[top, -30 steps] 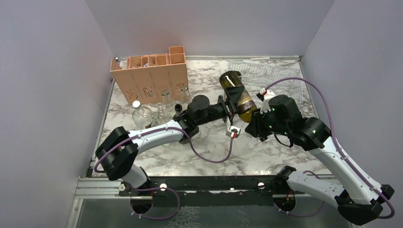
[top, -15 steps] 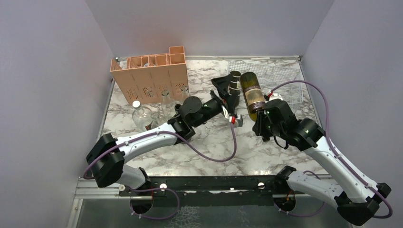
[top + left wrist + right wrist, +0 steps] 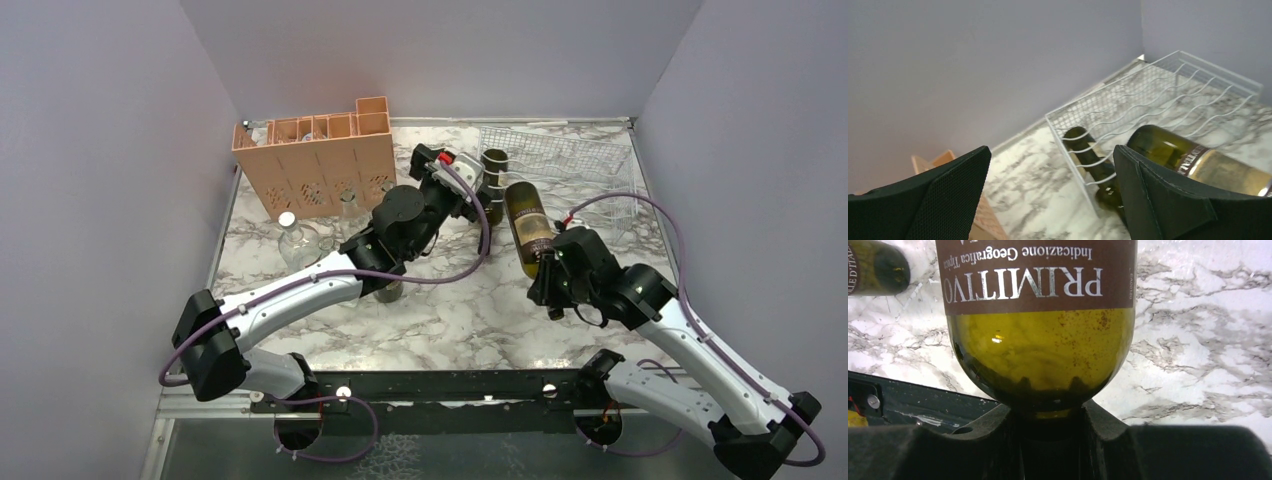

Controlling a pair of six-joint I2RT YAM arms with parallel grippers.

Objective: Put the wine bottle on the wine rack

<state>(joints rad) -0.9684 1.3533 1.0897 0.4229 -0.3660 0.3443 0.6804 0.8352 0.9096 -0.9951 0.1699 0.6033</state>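
Note:
A dark green wine bottle [image 3: 527, 222] with a brown label hangs above the marble, its base pointing at the white wire wine rack [image 3: 585, 160] at the back right. My right gripper [image 3: 548, 272] is shut on the bottle's neck; the right wrist view shows the label and shoulder [image 3: 1040, 345] just above the closed gripper [image 3: 1050, 415]. My left gripper [image 3: 478, 195] is open and empty, left of the bottle. In the left wrist view it [image 3: 1050, 155] faces the rack [image 3: 1158, 95], the held bottle [image 3: 1198, 160] at the right.
A second dark bottle [image 3: 493, 170] lies at the rack's left end, also in the left wrist view [image 3: 1088, 155]. A peach-orange crate [image 3: 315, 165] stands at back left. Clear glass bottles [image 3: 297, 240] stand in front of it. Purple walls close in three sides.
My left gripper stayed open and moved back and left toward the rack's left end. My right gripper kept the neck and swung the bottle's base toward the rack.

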